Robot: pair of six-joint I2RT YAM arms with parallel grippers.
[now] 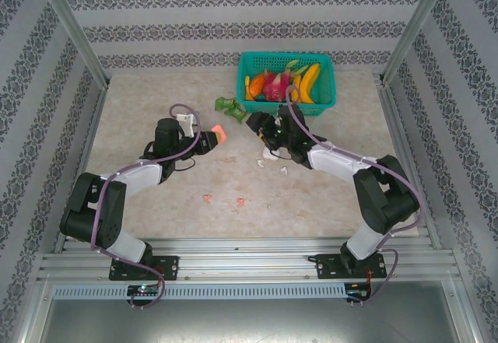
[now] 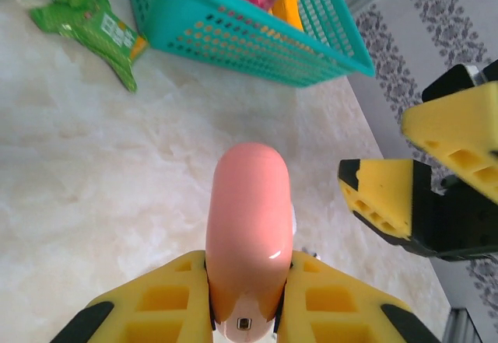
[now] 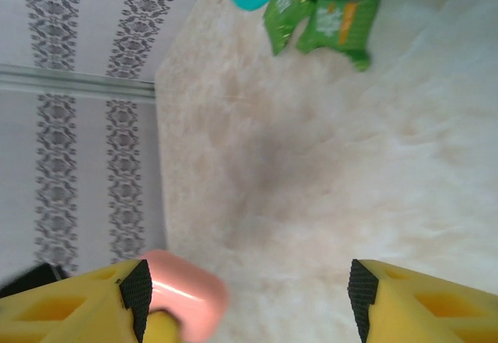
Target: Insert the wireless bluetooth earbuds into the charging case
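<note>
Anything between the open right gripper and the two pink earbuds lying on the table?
Nothing visible blocks it. The two salmon-pink plastic earbuds lie on bare beige tabletop near the arm bases. Small white pieces lie flat close to that path, just below the right gripper.

We see the pink charging case [image 2: 249,218], low in the middle of the left wrist view, as smooth, glossy plastic with a bright highlight. On the left gripper [image 2: 247,281], the fingers [image 2: 167,300] look like matt yellow plastic with open cells. The right gripper [image 3: 247,288] has fingers [image 3: 424,300] of the same plastic, tipped with matt black pads. The teal basket [image 2: 233,28] at the top is perforated plastic with a slight sheen. The green packets [image 2: 85,16], upper left, are crinkled, shiny film. The tabletop [image 2: 101,164] is smooth, marbled and faintly glossy. The rails [image 1: 249,264] along the bottom of the top view are brushed metal.
</note>
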